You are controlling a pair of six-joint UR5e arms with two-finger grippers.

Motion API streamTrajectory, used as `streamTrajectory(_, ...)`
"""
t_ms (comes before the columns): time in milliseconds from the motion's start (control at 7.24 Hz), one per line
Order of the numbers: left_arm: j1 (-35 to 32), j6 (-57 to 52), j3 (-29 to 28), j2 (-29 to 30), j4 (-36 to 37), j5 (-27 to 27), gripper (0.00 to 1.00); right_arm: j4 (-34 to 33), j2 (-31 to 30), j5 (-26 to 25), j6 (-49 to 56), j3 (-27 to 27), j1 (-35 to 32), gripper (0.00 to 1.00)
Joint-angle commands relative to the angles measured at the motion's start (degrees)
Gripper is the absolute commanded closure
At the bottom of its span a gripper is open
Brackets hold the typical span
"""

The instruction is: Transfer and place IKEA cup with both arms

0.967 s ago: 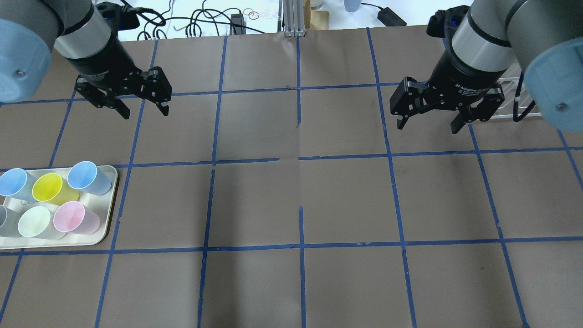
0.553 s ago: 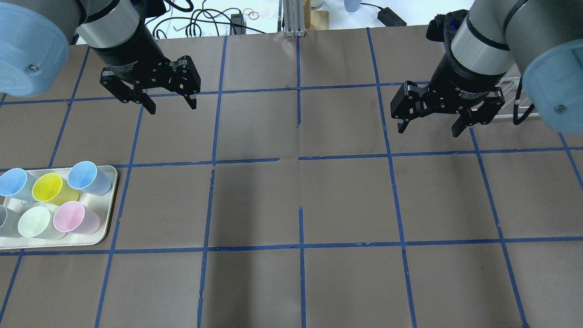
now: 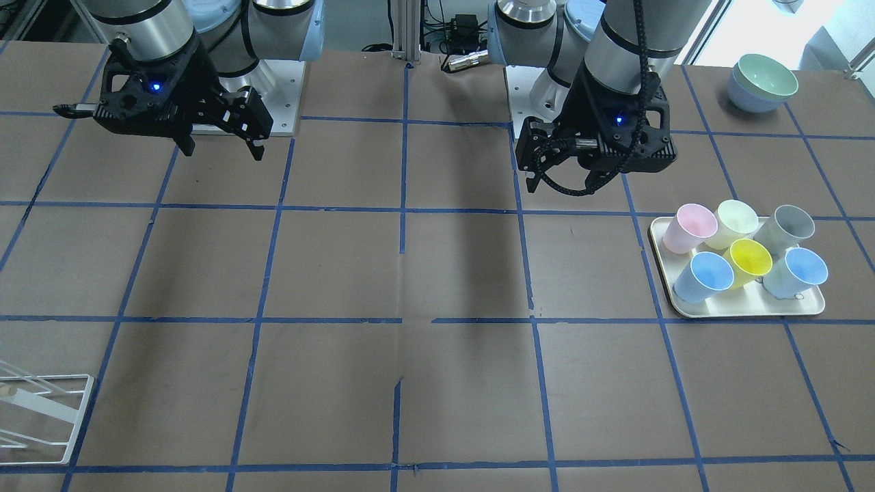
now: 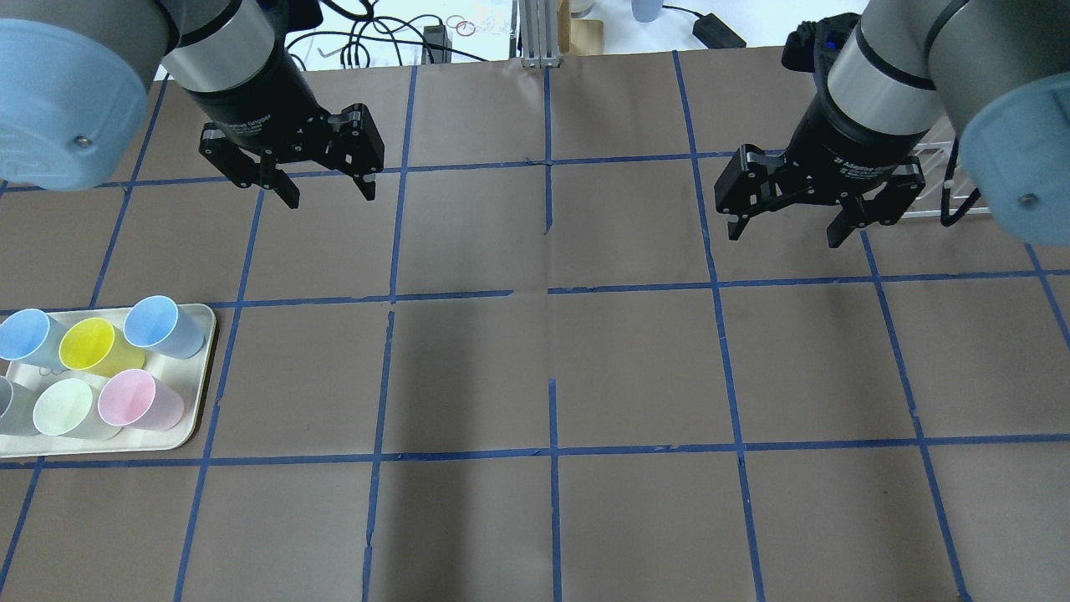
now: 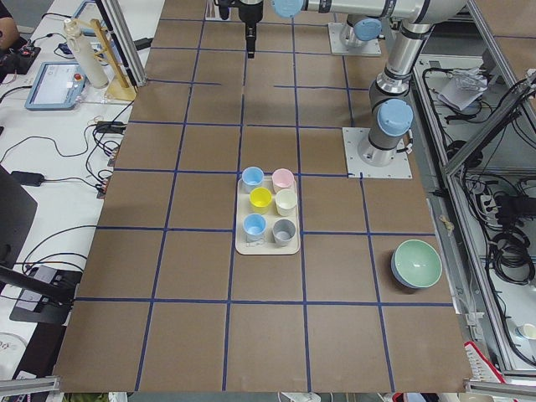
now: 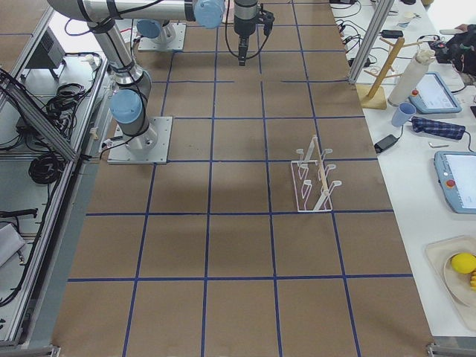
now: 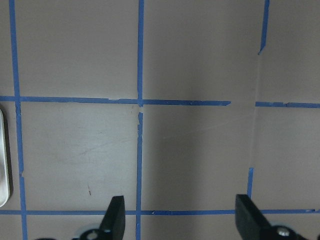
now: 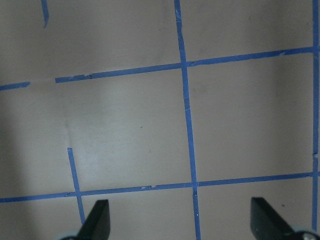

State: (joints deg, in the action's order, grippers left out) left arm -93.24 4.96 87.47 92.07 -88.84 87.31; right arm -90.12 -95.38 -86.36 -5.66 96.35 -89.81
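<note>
Two near-identical light blue cups stand on a cream tray (image 4: 203, 368) at the table's left: one (image 4: 155, 323) at its inner far corner, its twin (image 4: 23, 334) at the outer far corner. They also show in the front view, the first (image 3: 707, 277) and the twin (image 3: 796, 272). I cannot tell which is the IKEA cup. My left gripper (image 4: 330, 197) is open and empty, above the table well beyond the tray. In the left wrist view it (image 7: 181, 220) shows bare table and the tray's edge (image 7: 2, 165). My right gripper (image 4: 784, 238) is open and empty at the far right, over bare table (image 8: 181, 222).
On the tray also stand a yellow cup (image 4: 88, 344), a pale green cup (image 4: 63, 407), a pink cup (image 4: 130, 399) and a grey cup (image 3: 786, 229). A white wire rack (image 3: 41, 410) is at the right arm's side. Stacked bowls (image 3: 762, 82) sit near the left arm's base.
My left gripper has moved to the right, toward the table's middle, still open. The right gripper has barely moved. The cups have not moved.
</note>
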Motion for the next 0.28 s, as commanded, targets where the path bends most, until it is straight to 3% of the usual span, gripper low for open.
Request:
streamTrajectory(0, -0.01, -1.18, 0.07, 0.13, 0.50, 2.06, 0.19, 0.30, 0.02, -0.21, 0.04, -0.11, 0.07, 0.00)
streamTrajectory(138, -0.01, -1.18, 0.16, 0.13, 0.51, 2.07, 0.12, 0.47, -0.25, -0.21, 0.04, -0.11, -0.01, 0.00)
